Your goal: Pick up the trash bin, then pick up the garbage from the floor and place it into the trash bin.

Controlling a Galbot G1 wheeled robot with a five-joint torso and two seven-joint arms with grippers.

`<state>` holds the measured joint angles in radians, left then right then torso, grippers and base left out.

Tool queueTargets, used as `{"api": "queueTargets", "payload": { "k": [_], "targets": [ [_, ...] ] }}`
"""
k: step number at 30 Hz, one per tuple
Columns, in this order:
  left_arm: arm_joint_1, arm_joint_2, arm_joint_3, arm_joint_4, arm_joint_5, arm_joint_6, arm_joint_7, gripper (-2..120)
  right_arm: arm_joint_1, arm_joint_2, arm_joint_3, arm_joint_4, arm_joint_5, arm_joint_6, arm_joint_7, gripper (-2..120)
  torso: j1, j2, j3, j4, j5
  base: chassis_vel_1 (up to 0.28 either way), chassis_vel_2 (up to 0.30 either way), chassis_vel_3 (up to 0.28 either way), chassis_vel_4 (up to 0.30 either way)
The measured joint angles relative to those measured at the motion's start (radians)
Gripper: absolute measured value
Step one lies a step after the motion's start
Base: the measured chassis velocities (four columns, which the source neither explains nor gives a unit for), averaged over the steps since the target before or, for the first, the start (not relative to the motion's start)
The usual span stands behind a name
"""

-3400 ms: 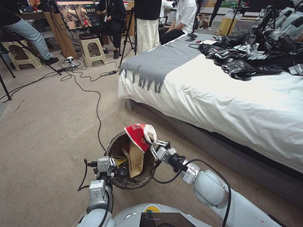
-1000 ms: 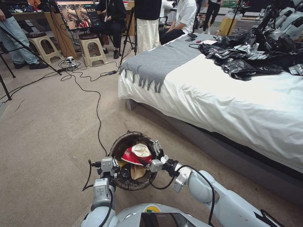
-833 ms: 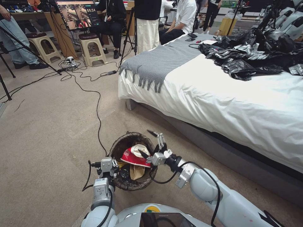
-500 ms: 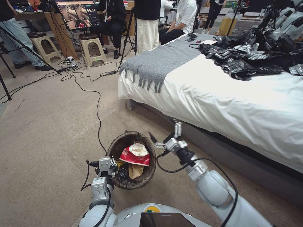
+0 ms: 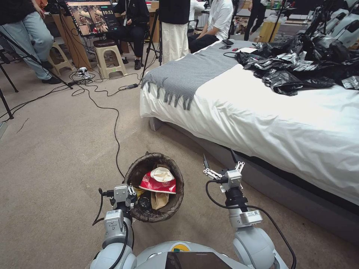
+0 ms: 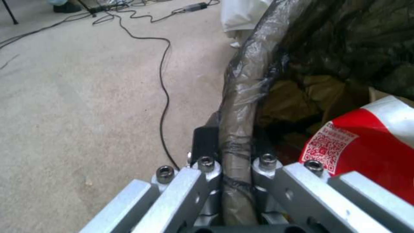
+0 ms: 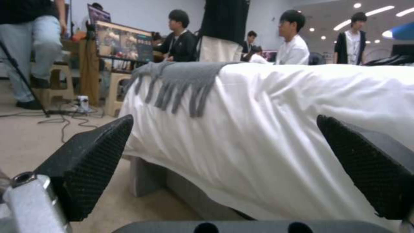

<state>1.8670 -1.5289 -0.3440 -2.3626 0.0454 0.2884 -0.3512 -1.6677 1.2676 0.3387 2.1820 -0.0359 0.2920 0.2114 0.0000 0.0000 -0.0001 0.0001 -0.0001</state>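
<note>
- Right gripper has swung away from the trash bin, fingers wide apart, empty.
- Left gripper clamps the bin's rim; red cup lies inside.
- Drop-off looks done; next, find remaining litter.

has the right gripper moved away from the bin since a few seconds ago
Yes. The right gripper, open and empty, has swung off the trash bin toward the bed; the crushed red cup it held now lies in the bin.
</note>
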Motion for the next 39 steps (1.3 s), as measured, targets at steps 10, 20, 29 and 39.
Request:
{"api": "queueTargets", "payload": {
  "k": [10,20,29,39],
  "targets": [
    [0.010,0.000,0.005,-0.023,-0.002,-0.004,0.000,0,0.001,0.007,0.012,-0.021,-0.013,0.023,-0.014,100,0.000,0.000,0.000,0.0000,0.0000,0.000,0.000,0.000,0.000],
    [0.016,-0.002,0.007,-0.044,0.009,-0.007,0.005,0,0.018,0.010,0.016,-0.024,-0.013,0.024,-0.016,100,0.000,0.000,0.000,-0.0001,0.0000,0.000,0.000,0.000,0.000],
    [0.017,-0.003,0.001,-0.068,0.009,-0.007,0.005,0,0.032,0.010,0.018,-0.027,-0.007,0.017,-0.019,100,0.000,0.000,0.000,0.0000,0.0001,0.037,0.036,0.040,0.040],
    [0.022,-0.004,-0.006,-0.096,0.010,-0.006,0.005,0,0.042,0.005,0.024,-0.033,-0.007,0.014,-0.025,100,0.000,0.000,0.000,-0.0001,0.0001,0.090,0.091,0.092,0.093]
  ]
}}
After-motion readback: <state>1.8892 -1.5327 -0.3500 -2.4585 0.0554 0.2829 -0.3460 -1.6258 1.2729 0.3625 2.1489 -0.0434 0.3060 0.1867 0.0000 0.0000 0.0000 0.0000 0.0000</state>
